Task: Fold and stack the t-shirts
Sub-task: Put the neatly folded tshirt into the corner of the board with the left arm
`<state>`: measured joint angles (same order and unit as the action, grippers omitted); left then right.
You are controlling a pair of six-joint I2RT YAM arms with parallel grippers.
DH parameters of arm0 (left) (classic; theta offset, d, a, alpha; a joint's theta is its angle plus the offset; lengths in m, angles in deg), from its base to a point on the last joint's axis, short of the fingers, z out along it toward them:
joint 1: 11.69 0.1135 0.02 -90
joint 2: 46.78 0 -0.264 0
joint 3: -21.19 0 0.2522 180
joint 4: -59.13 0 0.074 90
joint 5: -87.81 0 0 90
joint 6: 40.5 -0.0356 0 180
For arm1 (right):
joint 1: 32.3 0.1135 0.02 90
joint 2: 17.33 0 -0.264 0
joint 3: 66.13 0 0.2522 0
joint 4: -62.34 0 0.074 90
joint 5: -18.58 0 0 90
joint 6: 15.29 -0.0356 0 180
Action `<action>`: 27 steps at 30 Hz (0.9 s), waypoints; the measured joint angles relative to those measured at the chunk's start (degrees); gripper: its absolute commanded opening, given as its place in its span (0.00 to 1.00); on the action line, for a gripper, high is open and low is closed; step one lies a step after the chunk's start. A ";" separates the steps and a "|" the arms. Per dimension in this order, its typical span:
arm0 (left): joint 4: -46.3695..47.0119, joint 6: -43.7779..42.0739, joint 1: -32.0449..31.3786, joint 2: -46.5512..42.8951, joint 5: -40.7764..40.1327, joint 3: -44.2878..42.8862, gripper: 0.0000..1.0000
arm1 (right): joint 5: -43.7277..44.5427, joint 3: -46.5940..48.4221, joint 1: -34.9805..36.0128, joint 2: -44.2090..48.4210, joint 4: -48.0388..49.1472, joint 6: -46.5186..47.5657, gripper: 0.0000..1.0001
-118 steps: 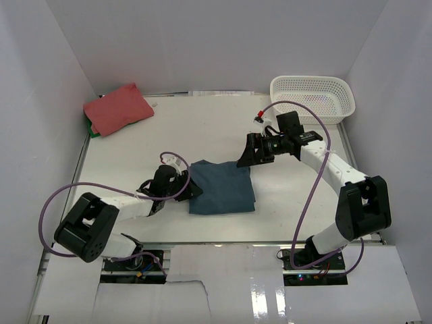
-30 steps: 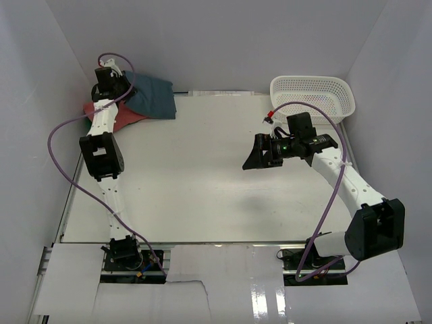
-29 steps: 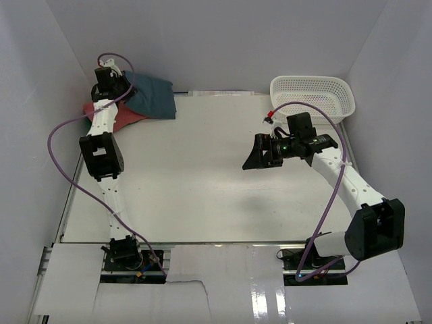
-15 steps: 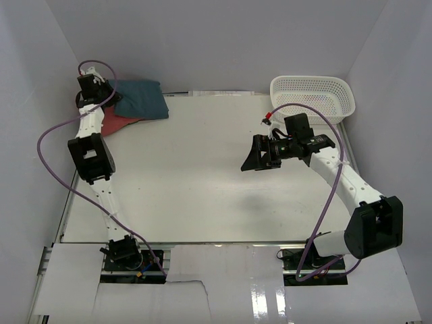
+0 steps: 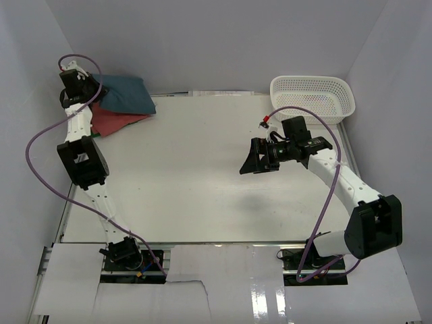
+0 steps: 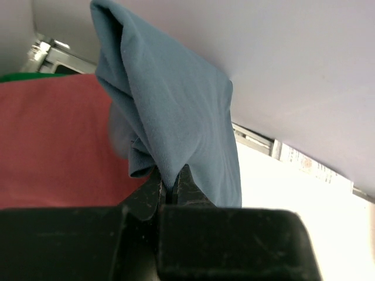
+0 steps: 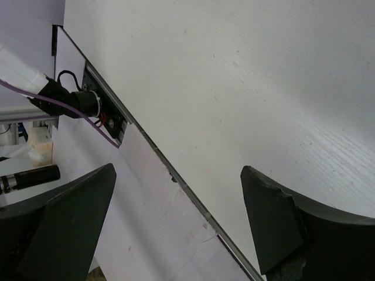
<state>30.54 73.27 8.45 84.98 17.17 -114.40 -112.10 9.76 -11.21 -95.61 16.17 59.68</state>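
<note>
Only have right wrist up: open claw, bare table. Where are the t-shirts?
Observer: Far left corner. The coral-red t-shirt lies folded on the table there.
Operator: And the blue one?
Observer: The teal-blue t-shirt hangs folded from the left claw, over the red one's far edge.
Operator: Grip solid?
Observer: Left wrist view shows the jaws shut on a bunched edge of the blue cloth. It is not let go yet.
</note>
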 measured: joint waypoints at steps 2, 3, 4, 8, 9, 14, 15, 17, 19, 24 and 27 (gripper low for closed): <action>0.61 0.22 0.39 -1.33 -0.55 1.05 0.00 | 0.00 -0.20 0.04 0.00 -0.02 -0.04 0.93; 0.90 0.24 0.57 -2.08 -0.90 1.95 0.00 | 0.00 -0.22 0.04 0.00 -0.02 -0.04 0.94; 1.20 0.26 0.79 -2.80 -1.25 2.89 0.00 | -0.02 -0.22 0.04 0.00 0.02 -0.04 0.93; 2.12 0.28 1.31 -3.63 -2.21 4.72 0.00 | -0.04 -0.22 0.07 0.00 0.13 -0.15 0.94; 2.23 0.31 1.42 -3.63 -2.29 5.05 0.00 | -0.04 -0.22 0.07 0.00 0.20 -0.20 0.93; 3.39 0.94 1.95 -3.63 -2.34 7.21 0.00 | -0.20 -0.22 0.22 0.00 0.63 -0.42 0.93; 3.96 1.07 2.05 -3.63 -2.27 7.93 0.00 | -0.22 -0.22 0.22 0.00 0.68 -0.44 0.94; 4.79 1.22 2.27 -3.63 -2.27 9.66 0.01 | -0.22 -0.22 0.33 0.00 0.74 -0.46 0.93; 5.01 1.36 2.47 -3.63 -2.40 11.41 0.17 | -0.22 -0.22 0.33 0.00 0.79 -0.46 0.93; 5.01 2.12 3.21 -3.61 -4.11 13.88 0.30 | -0.22 -0.22 0.33 0.00 0.72 -0.42 0.93; 5.01 2.60 3.80 -3.56 -4.44 14.23 0.62 | -0.20 -0.22 0.33 0.00 0.55 -0.39 0.94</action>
<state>35.54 75.87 12.25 81.42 12.73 -100.17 -112.30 9.54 -10.89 -95.61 16.72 59.29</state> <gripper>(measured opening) 0.443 0.935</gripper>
